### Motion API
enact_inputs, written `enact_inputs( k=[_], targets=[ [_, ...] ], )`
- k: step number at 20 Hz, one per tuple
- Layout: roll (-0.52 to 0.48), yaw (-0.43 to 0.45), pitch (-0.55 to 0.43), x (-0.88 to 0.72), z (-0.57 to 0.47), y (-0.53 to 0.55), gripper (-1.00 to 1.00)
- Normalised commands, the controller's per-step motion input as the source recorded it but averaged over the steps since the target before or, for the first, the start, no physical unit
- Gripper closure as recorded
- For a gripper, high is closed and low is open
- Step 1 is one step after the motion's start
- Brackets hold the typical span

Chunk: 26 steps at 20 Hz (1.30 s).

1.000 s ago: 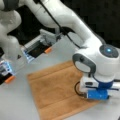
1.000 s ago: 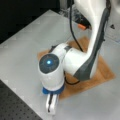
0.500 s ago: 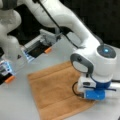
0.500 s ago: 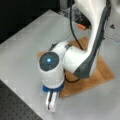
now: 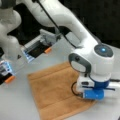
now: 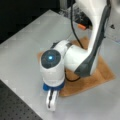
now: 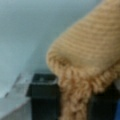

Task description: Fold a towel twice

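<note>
Grey bench (image 5: 22, 107): towel (image 5: 53, 93) flat, unfolded (one corner pinched); end effector (image 7: 72, 100) clamped on towel corner, scarcely moved since.

One towel (image 5: 56, 92), one pincer (image 6: 51, 100), and two orange-tipped fixtures (image 5: 48, 50) on one table (image 6: 22, 50).

Towel (image 5: 55, 92): looped terry cloth, rough; table (image 6: 25, 50): smooth matt grey.

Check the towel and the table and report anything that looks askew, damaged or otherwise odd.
Nothing is damaged or spilled. The towel lies flat and unfolded on the table; only the corner at the claw is off the surface, its fringe bunched between the black fingers in the wrist view.
</note>
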Motion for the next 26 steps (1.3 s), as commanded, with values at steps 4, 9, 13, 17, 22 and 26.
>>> enact_inputs(
  k=[4,9,13,17,22,26],
  targets=[
    [-0.138,-0.061,0.212,0.0,0.11,0.05,1.0],
    [-0.208,0.0,0.181,0.01,0.32,0.01,1.0],
    [-0.238,0.118,0.08,0.0,0.22,0.03,1.0],
    [-0.289,0.183,0.01,-0.07,0.13,0.08,1.0],
    [-0.303,0.137,-0.012,-0.22,0.02,0.15,1.0],
    [-0.319,-0.09,-0.126,-0.32,-0.12,0.19,1.0]
  ],
)
